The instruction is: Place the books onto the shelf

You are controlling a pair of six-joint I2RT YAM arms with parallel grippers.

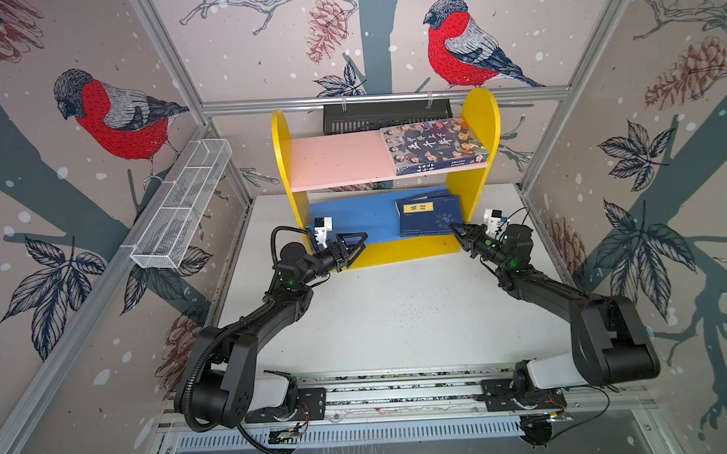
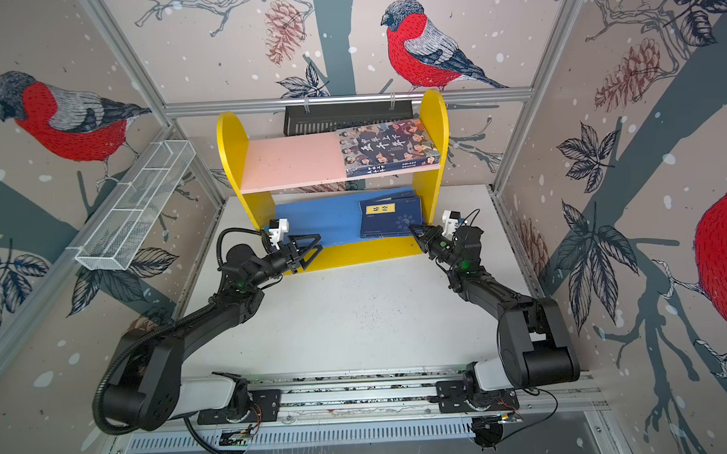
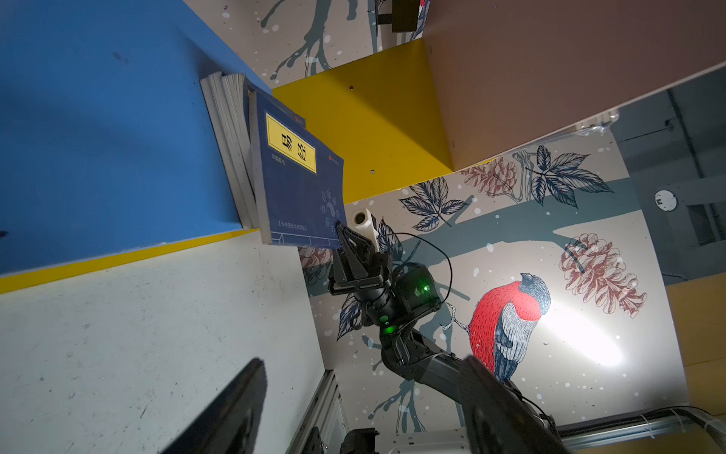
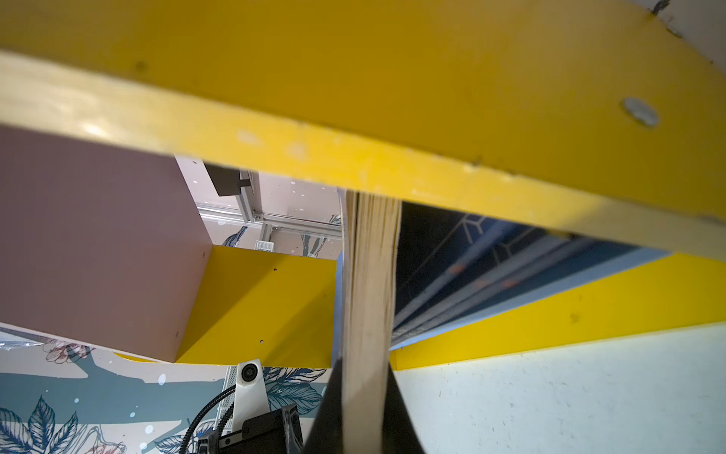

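Navy book (image 1: 430, 217), long axis left-to-right, label rearward; right hand (image 1: 454, 226) pinching its near corner; left hand (image 1: 360, 249) spread.

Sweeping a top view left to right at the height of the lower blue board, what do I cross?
wire basket → left gripper, jaws open → top navy book → right gripper, clamped on that book's near corner.

Black jointed left arm (image 1: 253, 323) trailing a ribbed cable (image 1: 187, 388), white base links (image 1: 272, 389), green joint lights (image 1: 289, 282), white wrist cameras (image 1: 322, 229), triangular black left claw (image 1: 359, 248)
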